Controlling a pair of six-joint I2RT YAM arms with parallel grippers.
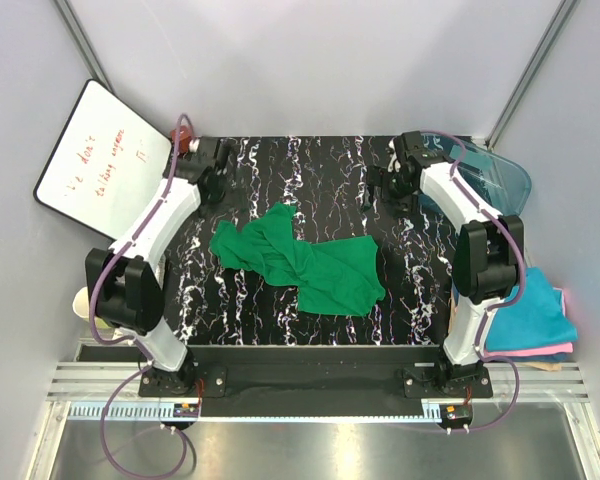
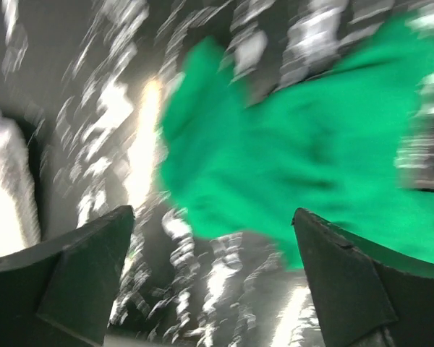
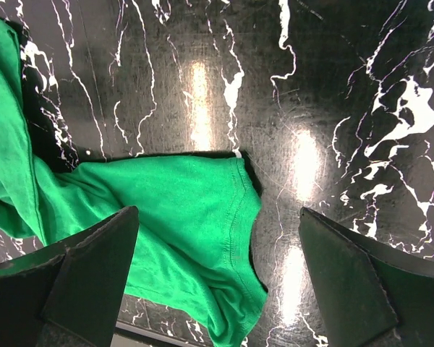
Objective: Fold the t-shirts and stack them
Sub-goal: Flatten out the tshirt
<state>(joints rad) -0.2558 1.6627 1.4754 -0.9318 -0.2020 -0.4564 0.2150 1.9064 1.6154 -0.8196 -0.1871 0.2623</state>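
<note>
Green shirt (image 1: 300,262) lies unfolded and crumpled in the middle of the black marbled table (image 1: 280,170). One part of it reaches toward the far left and the wider part spreads toward the near right. No claw touches it.

The left claw (image 1: 215,165) is at the far left of the table, apart from the shirt. Its wrist view is blurred, but it shows the two fingers (image 2: 79,267) wide apart with nothing between them. The right claw (image 1: 390,180) is at the far right, also wide and holding nothing. In its wrist view a sleeve hem of the shirt (image 3: 166,210) lies flat on the table below.

The folded stack (image 1: 535,315) rests at the near right beside the right arm, with blue on top, then pink, then tan. A teal tub (image 1: 505,180) stands at the far right, and a whiteboard (image 1: 100,160) leans at the far left.
</note>
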